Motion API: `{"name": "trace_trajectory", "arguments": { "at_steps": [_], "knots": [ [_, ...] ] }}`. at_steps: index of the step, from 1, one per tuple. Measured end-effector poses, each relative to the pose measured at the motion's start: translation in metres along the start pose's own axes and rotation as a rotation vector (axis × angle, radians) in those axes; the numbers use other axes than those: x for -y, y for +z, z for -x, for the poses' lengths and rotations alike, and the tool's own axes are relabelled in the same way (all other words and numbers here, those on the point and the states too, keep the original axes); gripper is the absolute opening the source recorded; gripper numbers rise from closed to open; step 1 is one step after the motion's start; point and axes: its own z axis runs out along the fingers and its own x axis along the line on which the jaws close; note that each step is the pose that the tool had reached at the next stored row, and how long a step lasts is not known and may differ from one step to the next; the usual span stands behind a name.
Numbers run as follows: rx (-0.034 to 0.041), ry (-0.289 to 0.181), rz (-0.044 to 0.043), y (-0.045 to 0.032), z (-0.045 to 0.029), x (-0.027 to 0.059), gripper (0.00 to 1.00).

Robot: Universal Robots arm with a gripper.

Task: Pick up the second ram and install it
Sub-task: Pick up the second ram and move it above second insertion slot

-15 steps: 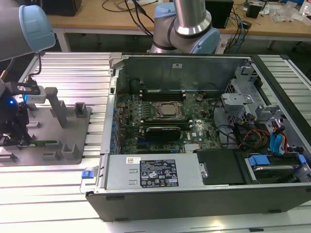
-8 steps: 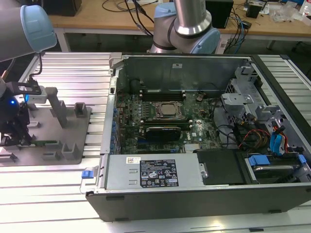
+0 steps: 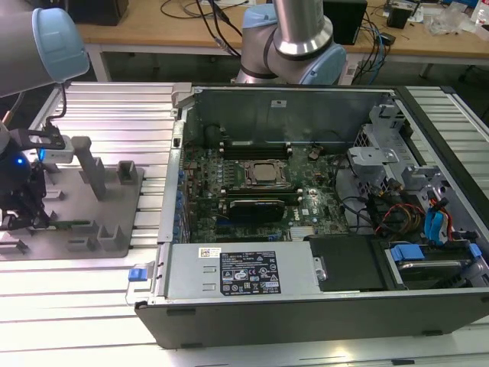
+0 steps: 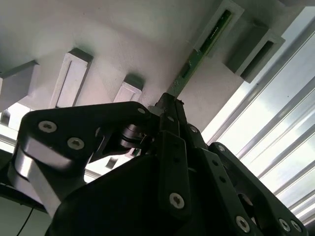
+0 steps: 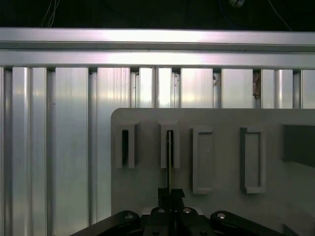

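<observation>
Across the ribbed aluminium table (image 3: 76, 298), a grey fixture plate (image 3: 122, 200) lies at the exterior view's left, beside an open computer case (image 3: 306, 313). Over that plate the gripper (image 4: 168, 102) has its jaws pressed together on the near end of the second ram (image 4: 195, 60). The green stick stands on edge between the fingertips and runs straight away from them, its far end reaching into a slotted block (image 4: 237, 10) on the plate.

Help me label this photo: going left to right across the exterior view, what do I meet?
gripper → second ram → blue clip at the case corner → processor → blue tabs by the drive bay
</observation>
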Motion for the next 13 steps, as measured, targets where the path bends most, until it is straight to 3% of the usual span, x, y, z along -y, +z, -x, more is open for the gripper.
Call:
{"name": "trace_trajectory", "arguments": {
  "at_steps": [4,13],
  "knots": [
    [0.0000,0.000,0.0001,-0.0152,0.0003,-0.0001,0.09],
    [0.0000,0.000,0.0001,-0.0345,0.0007,-0.0002,0.09]
  ]
}}
